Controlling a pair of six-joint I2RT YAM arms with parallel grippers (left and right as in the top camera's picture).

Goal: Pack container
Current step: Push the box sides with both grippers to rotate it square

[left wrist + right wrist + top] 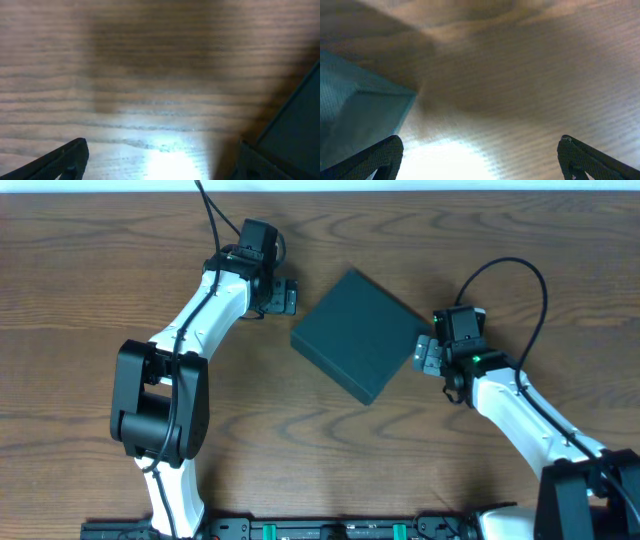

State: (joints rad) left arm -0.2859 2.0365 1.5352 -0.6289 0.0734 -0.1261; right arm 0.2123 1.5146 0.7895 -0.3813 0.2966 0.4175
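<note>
The container is a dark teal-green square box lying flat on the wooden table, turned like a diamond, with its lid down. My left gripper stands open just off the box's upper-left side, with bare wood between its fingers. In the left wrist view the container fills the right edge, next to the right finger of the gripper. My right gripper is open at the box's right corner. The right wrist view shows the container just beyond the left finger of the gripper, which holds nothing.
The wooden table ends at a pale strip along the far edge. Black cables rise from both wrists. A dark rail runs along the near edge between the arm bases.
</note>
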